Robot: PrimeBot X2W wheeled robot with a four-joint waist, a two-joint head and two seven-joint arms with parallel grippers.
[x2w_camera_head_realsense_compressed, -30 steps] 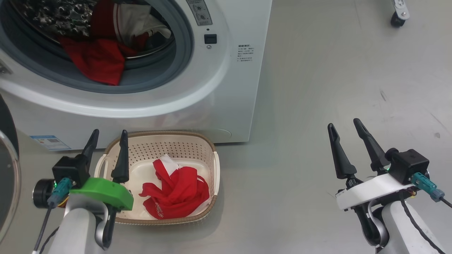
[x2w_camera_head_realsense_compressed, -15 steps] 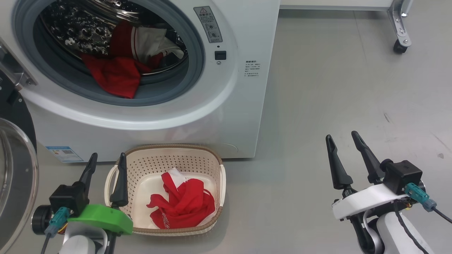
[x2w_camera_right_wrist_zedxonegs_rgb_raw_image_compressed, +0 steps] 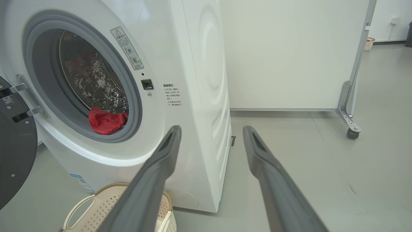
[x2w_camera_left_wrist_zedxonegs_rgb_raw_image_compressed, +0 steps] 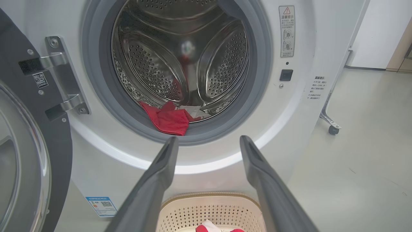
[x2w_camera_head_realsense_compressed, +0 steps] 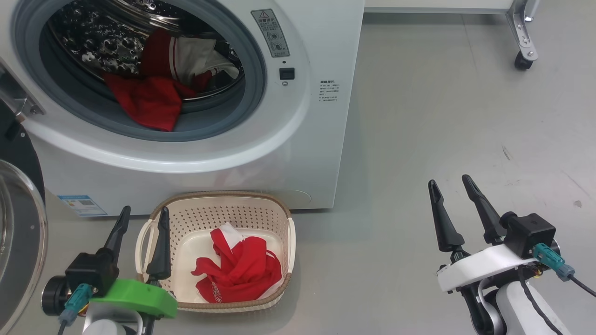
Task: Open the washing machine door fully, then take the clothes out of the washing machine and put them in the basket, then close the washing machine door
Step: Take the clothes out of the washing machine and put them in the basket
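Now, the door point(x2w_camera_head_realsense_compressed: 18, 223) hangs swung wide left of my left gripper point(x2w_camera_head_realsense_compressed: 145, 210), spread full and empty beside the basket point(x2w_camera_head_realsense_compressed: 219, 194), set below the drum point(x2w_camera_head_realsense_compressed: 93, 32), I'd say for a short drop; one garment point(x2w_camera_head_realsense_compressed: 237, 274) lies in it. Above, more clothes point(x2w_camera_head_realsense_compressed: 153, 100) sit at the drum's lip, nothing barring my reach. My right gripper point(x2w_camera_head_realsense_compressed: 449, 180), spread and empty, idles well off right.

The head camera is looking down from above at the washing machine point(x2w_camera_head_realsense_compressed: 298, 139), the basket point(x2w_camera_head_realsense_compressed: 219, 195) and the floor point(x2w_camera_head_realsense_compressed: 442, 116); the left wrist camera is sitting low and near, facing straight into the drum point(x2w_camera_left_wrist_zedxonegs_rgb_raw_image_compressed: 154, 64); the right wrist camera is looking from further right, catching the machine's front at an angle and its side wall; all three are sharing the drum and the red clothes point(x2w_camera_head_realsense_compressed: 149, 100) lying in it.
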